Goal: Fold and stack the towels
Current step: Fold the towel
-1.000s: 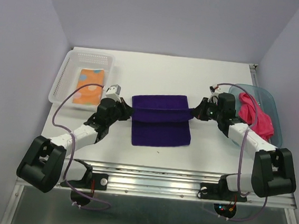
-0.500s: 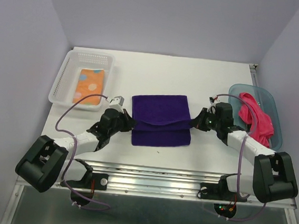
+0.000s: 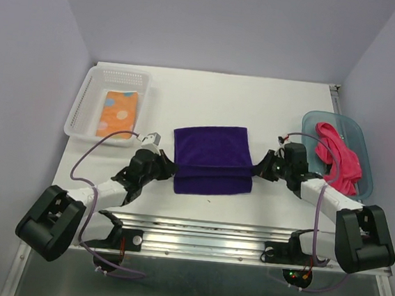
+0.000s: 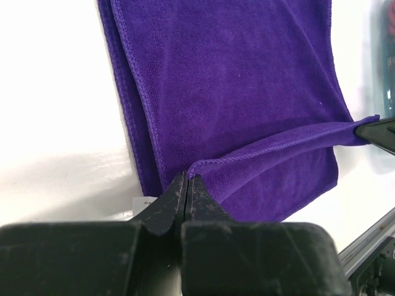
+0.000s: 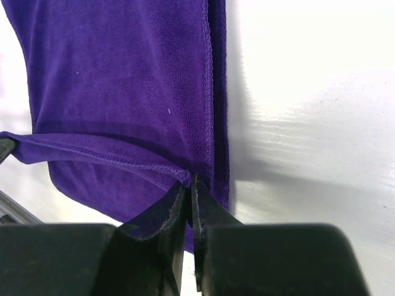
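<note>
Two arms, three towels, two containers. Along the near edge a metal rail (image 3: 204, 227) carries the bases of the left arm (image 3: 99, 191) and the right arm (image 3: 326, 197), both reaching low over the white table (image 3: 217, 94).

Between them lies the purple towel (image 3: 211, 156), folded into a rectangle with its upper layer doubled back toward the rail. The left gripper (image 3: 166, 164) pinches the folded hem at the towel's near left corner, fingers pressed together on the cloth. The right gripper (image 3: 257, 169) meets the same hem at the near right corner, fingers drawn close with only a thin slit between them and the edge caught at their tips. The hem runs as a raised ridge from one gripper to the other.

Farther back on the left, a white plastic basket (image 3: 81, 105) holds the orange towel (image 3: 119, 109), folded flat and dotted pale. On the right, a teal translucent tub (image 3: 361, 139) at the table's edge holds the pink-red towel (image 3: 337, 154), bunched and unfolded.

Bare tabletop stretches behind the purple towel to the back edge. Plain lavender walls (image 3: 216, 24) close in the table on three sides.
</note>
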{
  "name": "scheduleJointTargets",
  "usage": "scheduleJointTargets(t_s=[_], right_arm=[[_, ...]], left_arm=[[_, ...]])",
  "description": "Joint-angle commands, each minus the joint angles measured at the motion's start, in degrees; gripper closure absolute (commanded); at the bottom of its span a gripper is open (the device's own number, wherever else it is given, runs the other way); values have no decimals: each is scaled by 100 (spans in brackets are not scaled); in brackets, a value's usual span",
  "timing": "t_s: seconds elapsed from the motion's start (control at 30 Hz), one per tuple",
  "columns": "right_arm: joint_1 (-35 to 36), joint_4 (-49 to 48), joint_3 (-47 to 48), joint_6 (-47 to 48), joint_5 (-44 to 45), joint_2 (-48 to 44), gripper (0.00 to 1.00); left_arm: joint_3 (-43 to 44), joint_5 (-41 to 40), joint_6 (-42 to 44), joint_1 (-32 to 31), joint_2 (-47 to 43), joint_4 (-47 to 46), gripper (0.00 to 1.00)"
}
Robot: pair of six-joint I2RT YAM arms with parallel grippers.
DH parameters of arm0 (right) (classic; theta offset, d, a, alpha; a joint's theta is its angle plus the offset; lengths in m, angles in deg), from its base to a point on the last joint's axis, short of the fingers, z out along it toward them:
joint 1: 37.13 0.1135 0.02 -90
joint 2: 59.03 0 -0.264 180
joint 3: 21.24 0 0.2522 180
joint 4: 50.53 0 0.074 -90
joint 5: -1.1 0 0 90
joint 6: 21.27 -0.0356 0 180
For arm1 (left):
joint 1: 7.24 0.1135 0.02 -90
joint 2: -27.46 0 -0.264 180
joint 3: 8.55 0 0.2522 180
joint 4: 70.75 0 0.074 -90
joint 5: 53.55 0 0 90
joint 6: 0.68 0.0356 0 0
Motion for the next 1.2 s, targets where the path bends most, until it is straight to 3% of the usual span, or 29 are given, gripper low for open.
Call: scheduleJointTargets(t_s=[0.0, 0.1, 0.13, 0.2, 0.3, 0.33, 0.37, 0.43, 0.67, 0.8, 0.83, 0.9, 1.03, 1.13, 1.17], right_arm=[[27, -99, -203, -109, 9, -40, 85], [27, 24, -230, -109, 176, -75, 78], [27, 68, -247, -118, 159, -84, 72], [27, 94, -317, -136, 107, -101, 70], [27, 182, -493, -189, 62, -241, 66], [27, 513, -528, -171, 62, -399, 65], [27, 621, -624, -197, 106, -505, 64], [27, 963, -704, -232, 211, -926, 60], [27, 1886, -740, -637, 562, -2402, 46], [27, 2511, -204, -470, 984, -2992, 21], [27, 2503, -64, -444, 1037, -3010, 10], [27, 2302, -10, -452, 994, -2984, 2], [36, 1380, 296, -452, 258, -2074, 0], [439, 1019, 630, -443, 578, -1257, 0], [954, 1017, 988, -374, 842, -1053, 0]], left_arm=[[-171, 92, -87, -70, -157, -16, 100], [-224, 109, -140, -131, -184, 19, 100], [-242, 196, -183, -175, -192, 46, 97], [-285, 241, -298, -236, -315, 177, 88], [-365, 162, -622, -420, -710, 658, 62], [-373, 49, -736, -474, -850, 853, 31], [-382, 22, -894, -552, -1191, 1185, 29], [-452, -136, -1035, -755, -1597, 1477, 10], [-356, -461, -1282, -878, -3258, 2804, 1], [-172, -857, -1291, -878, -3339, 3331, 1], [-76, -953, -1239, -887, -3295, 3333, 1], [48, -1085, -1230, -887, -3033, 3333, 1], [626, -1358, -1002, -878, -2435, 3307, 1], [1076, -1568, -817, -878, -1995, 3184, 1], [1190, -1648, -765, -878, -1759, 3184, 1]])
